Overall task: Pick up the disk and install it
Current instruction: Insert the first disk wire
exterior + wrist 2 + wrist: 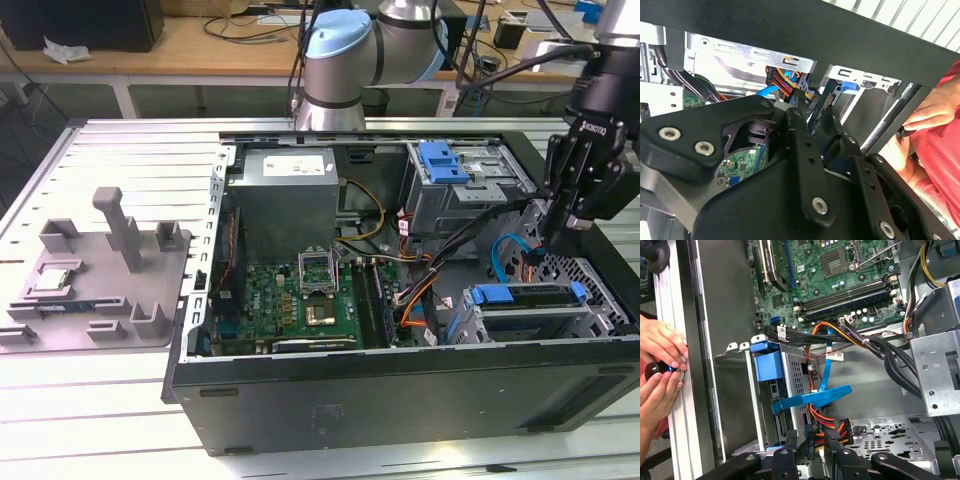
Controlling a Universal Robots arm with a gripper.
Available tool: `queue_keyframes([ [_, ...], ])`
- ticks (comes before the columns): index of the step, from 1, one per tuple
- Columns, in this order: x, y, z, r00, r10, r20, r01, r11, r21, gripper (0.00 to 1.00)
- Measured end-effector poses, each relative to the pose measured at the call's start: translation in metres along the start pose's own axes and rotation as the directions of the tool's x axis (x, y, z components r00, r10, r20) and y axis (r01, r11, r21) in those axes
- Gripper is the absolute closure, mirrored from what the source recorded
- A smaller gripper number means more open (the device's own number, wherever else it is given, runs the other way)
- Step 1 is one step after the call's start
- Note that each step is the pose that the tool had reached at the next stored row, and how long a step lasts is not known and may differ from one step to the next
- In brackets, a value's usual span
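The disk point(528, 299) lies in the drive bay at the case's front corner, on the exterior view's right, with its blue carrier handle point(497, 295) facing the motherboard. In the first wrist view the disk point(792, 385) sits in the bay behind its blue handle point(767, 365). My gripper point(548, 238) hangs just above and beyond that bay, over the cables. It is partly shut in both wrist views point(812, 456) point(817, 122); orange and blue cables show past the gap.
A person's hands point(660, 375) point(925, 117) hold a small black object outside the case. Cable bundles point(865, 345) cross near the gripper. A blue latch on a metal cage point(445, 165), the power supply point(285, 195) and the motherboard point(300, 300) fill the case. A grey fixture point(100, 270) lies outside.
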State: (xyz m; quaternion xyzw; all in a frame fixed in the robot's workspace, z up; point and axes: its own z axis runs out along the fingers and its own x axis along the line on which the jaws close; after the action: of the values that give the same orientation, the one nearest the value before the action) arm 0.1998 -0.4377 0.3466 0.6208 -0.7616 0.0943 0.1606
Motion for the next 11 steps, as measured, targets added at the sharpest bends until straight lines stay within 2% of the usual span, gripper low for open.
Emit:
queue_keyframes([
  [5, -0.0004, -0.0001, 0.0016, 1.0, 0.001, 0.0001, -0.001, 1.0, -0.0003, 0.65],
  [11, 0.0026, -0.0008, 0.0034, 0.9999, 0.014, 0.0015, -0.014, 0.9999, -0.0056, 0.65],
])
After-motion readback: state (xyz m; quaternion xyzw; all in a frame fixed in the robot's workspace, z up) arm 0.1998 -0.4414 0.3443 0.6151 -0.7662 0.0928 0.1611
